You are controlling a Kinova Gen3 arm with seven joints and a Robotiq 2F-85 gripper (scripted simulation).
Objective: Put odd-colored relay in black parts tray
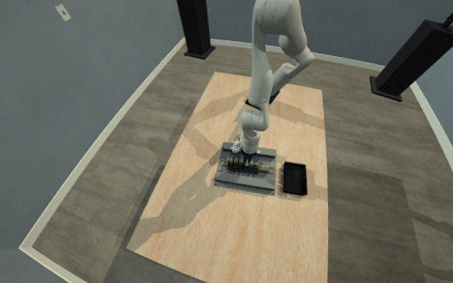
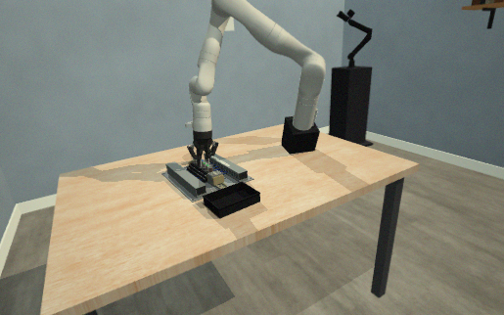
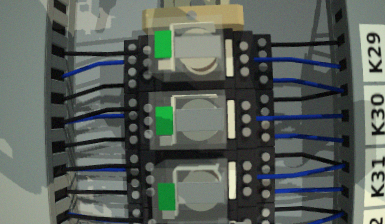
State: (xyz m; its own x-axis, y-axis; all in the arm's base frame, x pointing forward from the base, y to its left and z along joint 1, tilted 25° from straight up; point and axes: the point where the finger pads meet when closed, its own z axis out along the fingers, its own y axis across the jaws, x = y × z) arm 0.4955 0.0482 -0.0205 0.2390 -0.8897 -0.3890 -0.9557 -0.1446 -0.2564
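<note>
Green push-buttons mark the three clear-cased relays directly beneath the wrist camera, the K29 one [image 3: 195,52], the K30 one [image 3: 193,120] and the K31 one [image 3: 193,187]; none of these shows the odd colour, so which relay differs cannot be told from this view. The black two-finger gripper [image 2: 203,156] stands upright over the row, its fingers open and holding nothing; the fingers themselves lie outside the wrist view. The flat grey relay panel [image 1: 244,185] lies beneath the gripper on the light wooden table [image 1: 238,246]; the shallow black rectangular parts tray [image 2: 231,198] sits just beside the panel, to one side of the gripper and apart from it. Since the panel is loose, the pull should probably run straight up along the socket axis, slowly, with no sideways lean; a tilted pull could lift or drag the panel; its near edge is worth watching for any rise off the table.
</note>
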